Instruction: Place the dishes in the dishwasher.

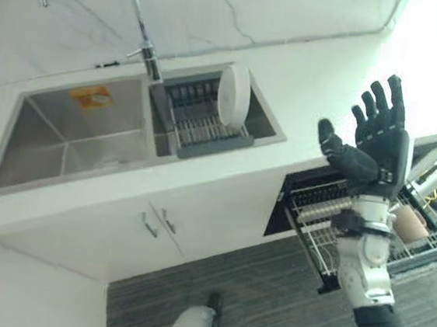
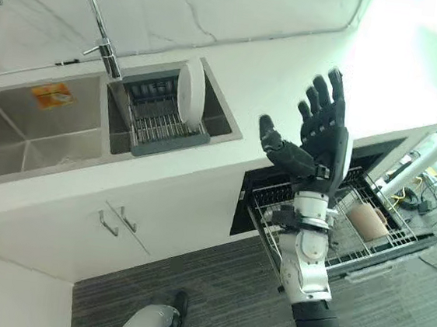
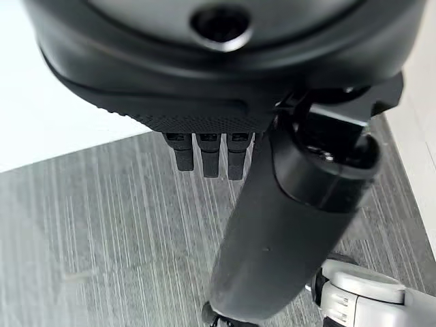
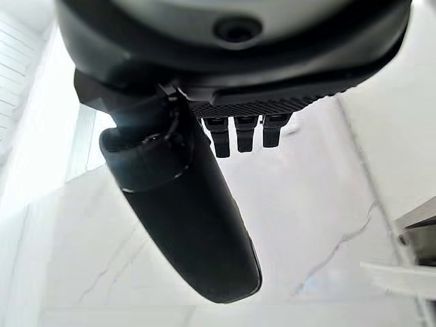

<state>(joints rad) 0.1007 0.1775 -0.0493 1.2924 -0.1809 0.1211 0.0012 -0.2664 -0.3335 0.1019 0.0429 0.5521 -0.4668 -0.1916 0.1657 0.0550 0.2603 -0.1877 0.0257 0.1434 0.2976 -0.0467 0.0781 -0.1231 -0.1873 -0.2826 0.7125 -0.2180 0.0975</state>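
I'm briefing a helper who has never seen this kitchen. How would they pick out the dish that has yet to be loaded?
Start at the steel sink set in the white counter, under the curved tap. Its smaller basin, on the robot's right, holds a grey drying rack. The white plate stands on edge there, the one round white thing among the rack's bars.

White counter (image 1: 313,80) before you, sink (image 1: 73,136) set in it with a grey rack (image 1: 207,127) holding a white plate (image 1: 233,95) on edge, tap (image 1: 139,30) behind, pulled-out dishwasher rack (image 2: 367,241) below carrying a tan cup (image 2: 367,222).
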